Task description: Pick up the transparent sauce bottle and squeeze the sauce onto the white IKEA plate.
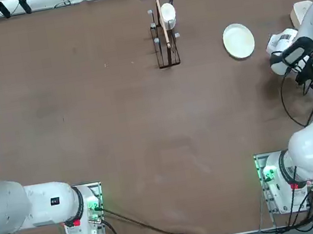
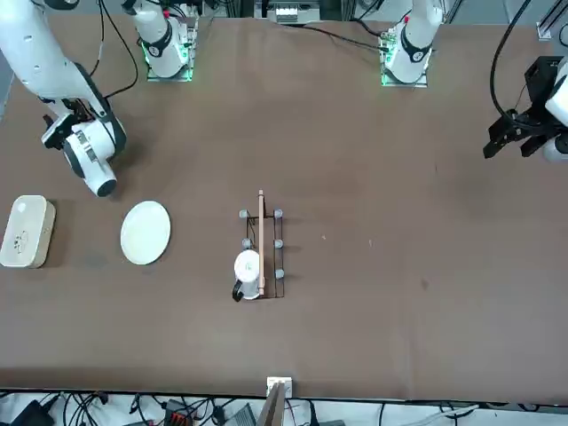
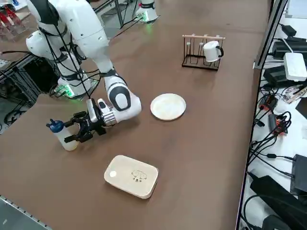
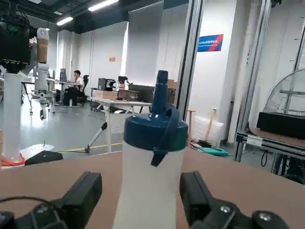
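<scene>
— Clear plastic, blue cap: where is the transparent sauce bottle (image 3: 65,138)?

— Upright at the table's edge, between my right gripper (image 3: 80,128) fingers, spread wide, not gripping.

— And the white IKEA plate (image 3: 168,106)?

— Bare, well apart. Grasp, carry and squeeze all remain, I judge.

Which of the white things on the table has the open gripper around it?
The sauce bottle with the blue cap, standing upright between the right gripper's open fingers. The round plate, the rounded-rectangular dish and the cup on the rack all sit apart from it.
</scene>
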{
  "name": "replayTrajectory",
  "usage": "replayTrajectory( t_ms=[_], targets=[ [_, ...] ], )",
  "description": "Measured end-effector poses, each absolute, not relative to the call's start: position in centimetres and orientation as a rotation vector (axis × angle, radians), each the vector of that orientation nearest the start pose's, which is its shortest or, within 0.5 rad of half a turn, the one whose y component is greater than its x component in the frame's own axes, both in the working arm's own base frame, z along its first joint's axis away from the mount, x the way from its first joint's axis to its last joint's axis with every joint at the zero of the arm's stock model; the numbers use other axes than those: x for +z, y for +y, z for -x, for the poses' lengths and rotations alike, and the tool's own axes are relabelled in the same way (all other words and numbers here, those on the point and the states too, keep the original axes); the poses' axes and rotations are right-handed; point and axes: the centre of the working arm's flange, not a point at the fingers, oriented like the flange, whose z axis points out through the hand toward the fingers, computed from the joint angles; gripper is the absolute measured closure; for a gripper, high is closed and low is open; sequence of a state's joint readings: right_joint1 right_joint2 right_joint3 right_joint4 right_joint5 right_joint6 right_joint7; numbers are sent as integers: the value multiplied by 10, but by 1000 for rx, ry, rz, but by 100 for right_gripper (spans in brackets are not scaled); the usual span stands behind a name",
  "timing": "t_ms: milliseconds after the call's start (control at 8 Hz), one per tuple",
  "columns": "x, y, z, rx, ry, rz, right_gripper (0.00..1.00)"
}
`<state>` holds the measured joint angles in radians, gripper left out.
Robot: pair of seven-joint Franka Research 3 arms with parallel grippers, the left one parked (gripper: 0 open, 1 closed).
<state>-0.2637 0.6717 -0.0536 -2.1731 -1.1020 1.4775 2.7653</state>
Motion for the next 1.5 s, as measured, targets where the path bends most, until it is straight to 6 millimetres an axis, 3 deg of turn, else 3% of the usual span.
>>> replayTrajectory(
  t_ms=[375, 750, 875, 1000, 1125, 1500],
  targets=[
    [89, -250, -347, 515, -1425, -671, 1],
    [90, -264, -339, 547, -1416, -648, 8],
    [90, -265, -339, 563, -1408, -644, 15],
    [90, -265, -339, 570, -1403, -647, 36],
    [90, -265, -340, 574, -1398, -649, 50],
    [90, -260, -344, 585, -1383, -667, 67]
  ],
)
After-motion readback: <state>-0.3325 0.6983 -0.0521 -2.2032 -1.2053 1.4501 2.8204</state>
